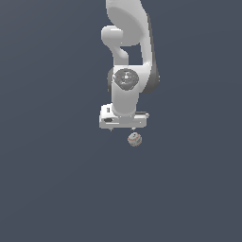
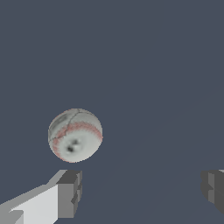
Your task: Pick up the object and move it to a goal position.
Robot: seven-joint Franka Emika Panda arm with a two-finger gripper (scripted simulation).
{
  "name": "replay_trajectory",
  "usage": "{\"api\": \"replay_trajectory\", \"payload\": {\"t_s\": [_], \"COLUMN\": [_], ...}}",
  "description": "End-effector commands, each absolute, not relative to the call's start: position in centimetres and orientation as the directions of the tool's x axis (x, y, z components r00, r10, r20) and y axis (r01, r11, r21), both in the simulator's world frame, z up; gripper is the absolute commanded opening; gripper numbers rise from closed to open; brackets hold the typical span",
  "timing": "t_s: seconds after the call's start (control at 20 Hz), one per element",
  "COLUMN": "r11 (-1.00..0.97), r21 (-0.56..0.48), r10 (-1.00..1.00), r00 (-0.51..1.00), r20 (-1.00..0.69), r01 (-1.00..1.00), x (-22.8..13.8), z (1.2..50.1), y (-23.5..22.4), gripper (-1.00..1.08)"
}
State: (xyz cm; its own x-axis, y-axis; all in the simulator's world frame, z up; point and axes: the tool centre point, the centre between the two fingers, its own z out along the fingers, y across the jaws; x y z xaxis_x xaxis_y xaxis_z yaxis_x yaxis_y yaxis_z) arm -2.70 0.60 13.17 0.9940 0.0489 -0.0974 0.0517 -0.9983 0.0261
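Two dark finger pads (image 2: 70, 192) sit closest to the wrist camera, one on each side of the frame, with a wide gap between them: the tool (image 2: 142, 190) is spread apart and grips nothing. One pad is mounted on a white finger body; the other pad is only partly in frame. Beyond the fingers lies the ball (image 2: 75, 135), greyish-white with a curved reddish seam and a dark spot. It is not between the pads; it lies off toward the pad with the white body and does not touch it. In the exterior view, the white arm (image 1: 126, 56) hangs down from the top of the frame, with the tool (image 1: 124, 128) at its lower end. Its fingers are barely visible there. The ball (image 1: 134, 139) sits just below the tool, slightly toward the exterior view's right. The background is a uniform dark grey-blue surface (image 1: 47, 189).
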Motion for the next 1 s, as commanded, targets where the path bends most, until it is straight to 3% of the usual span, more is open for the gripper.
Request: {"api": "replay_trajectory", "payload": {"t_s": [0.0, 0.95], "r11": [-0.998, -0.999], "r21": [0.026, 0.012], "r10": [0.049, 0.040], "r00": [0.994, 0.993], "r20": [-0.097, -0.110], "r01": [0.052, 0.042], "x": [-2.7, -2.6], "z": [13.2, 12.8], "y": [0.6, 2.2], "gripper": [1.00, 1.00]}}
